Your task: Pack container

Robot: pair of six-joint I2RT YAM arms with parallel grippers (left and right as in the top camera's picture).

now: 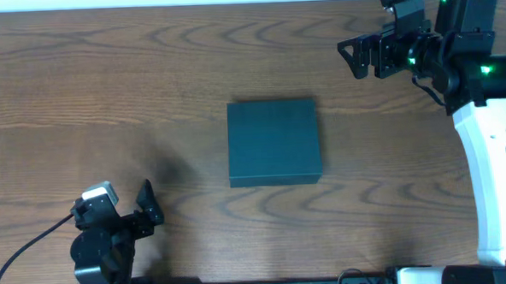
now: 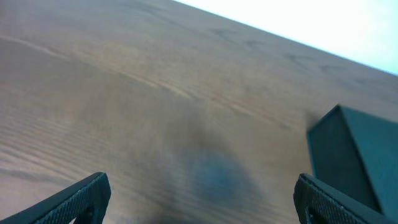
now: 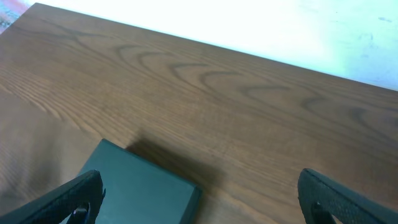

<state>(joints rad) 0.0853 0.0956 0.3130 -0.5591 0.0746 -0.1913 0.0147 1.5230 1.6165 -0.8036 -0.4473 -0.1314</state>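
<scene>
The container [image 1: 274, 143], a dark teal square box with its lid shut, sits at the middle of the wooden table. It shows at the right edge of the left wrist view [image 2: 357, 155] and at the bottom left of the right wrist view [image 3: 134, 190]. My left gripper [image 1: 149, 206] is open and empty at the near left of the table; its jaws [image 2: 202, 202] are spread wide. My right gripper [image 1: 352, 56] is open and empty at the far right; its jaws [image 3: 199, 202] are spread wide over bare wood beside the box.
The wooden table [image 1: 106, 97] ends at a pale far edge. A black cable [image 1: 26, 246] runs to the left arm's wrist camera. The right arm's white body [image 1: 494, 166] stands along the right side.
</scene>
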